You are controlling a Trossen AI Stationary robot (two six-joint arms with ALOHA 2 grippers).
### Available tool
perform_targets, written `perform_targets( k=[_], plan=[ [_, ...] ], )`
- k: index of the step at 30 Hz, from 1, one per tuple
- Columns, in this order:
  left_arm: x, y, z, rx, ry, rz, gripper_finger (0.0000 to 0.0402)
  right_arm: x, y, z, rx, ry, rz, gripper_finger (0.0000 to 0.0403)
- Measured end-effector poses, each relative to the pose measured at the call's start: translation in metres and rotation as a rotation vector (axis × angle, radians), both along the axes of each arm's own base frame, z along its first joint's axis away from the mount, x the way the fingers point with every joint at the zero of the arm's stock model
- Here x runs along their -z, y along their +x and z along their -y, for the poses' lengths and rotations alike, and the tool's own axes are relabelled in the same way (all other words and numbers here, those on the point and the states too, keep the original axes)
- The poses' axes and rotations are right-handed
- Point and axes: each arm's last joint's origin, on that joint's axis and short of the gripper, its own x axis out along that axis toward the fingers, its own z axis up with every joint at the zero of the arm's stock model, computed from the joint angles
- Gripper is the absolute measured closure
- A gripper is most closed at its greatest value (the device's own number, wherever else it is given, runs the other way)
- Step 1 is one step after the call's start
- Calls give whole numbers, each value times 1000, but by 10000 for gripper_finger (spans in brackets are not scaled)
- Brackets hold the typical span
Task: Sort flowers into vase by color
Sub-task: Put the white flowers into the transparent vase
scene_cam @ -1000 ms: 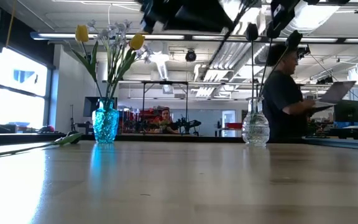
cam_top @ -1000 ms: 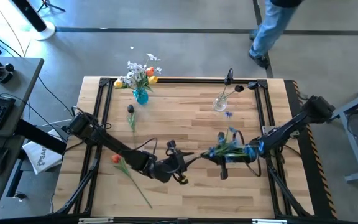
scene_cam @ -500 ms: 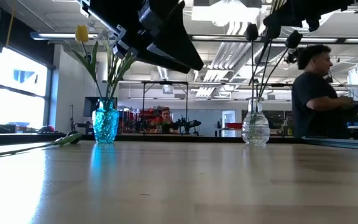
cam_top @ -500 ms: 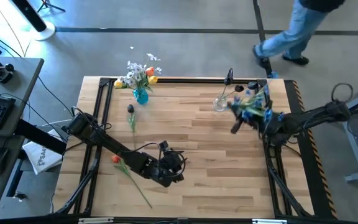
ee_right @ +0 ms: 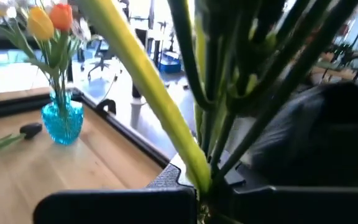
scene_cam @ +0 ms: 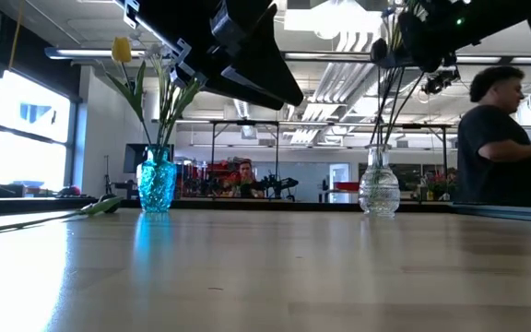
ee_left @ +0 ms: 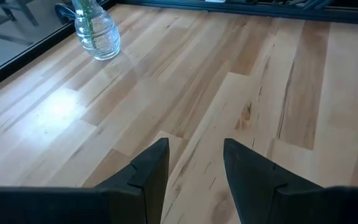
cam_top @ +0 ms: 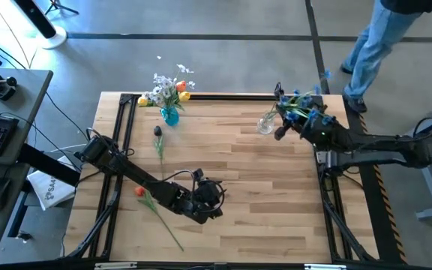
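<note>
High view: my right gripper (cam_top: 285, 129) clamped on blue flower bunch (cam_top: 304, 112), far right, just beside clear vase (cam_top: 265, 124). Left gripper (ee_left: 194, 165) half parted, empty, near centre. Orange tulip (cam_top: 140, 192) lies near left. Risk, my judgement: stems miss narrow neck, tip vase.

Right gripper (cam_top: 282, 132), clamped on blue flowers (cam_top: 304, 109), swung from table's near middle out to far right corner, ending just beside clear vase (cam_top: 266, 124). Left gripper (cam_top: 217, 204) released handover, fingers parted, turned and settled low near table's front. Person (cam_top: 381, 37) walked rightward behind table.
</note>
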Motion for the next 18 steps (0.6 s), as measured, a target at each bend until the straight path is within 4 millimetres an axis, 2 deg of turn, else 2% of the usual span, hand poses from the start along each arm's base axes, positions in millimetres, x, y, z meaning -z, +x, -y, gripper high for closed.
perform_targets(
  k=[12,18],
  plan=[
    [0,0,0,0,-1,2,261,25,12,24,-24,156,-91,401],
    [0,0,0,0,-1,2,261,29,15,27,-30,170,-110,362]
  ],
)
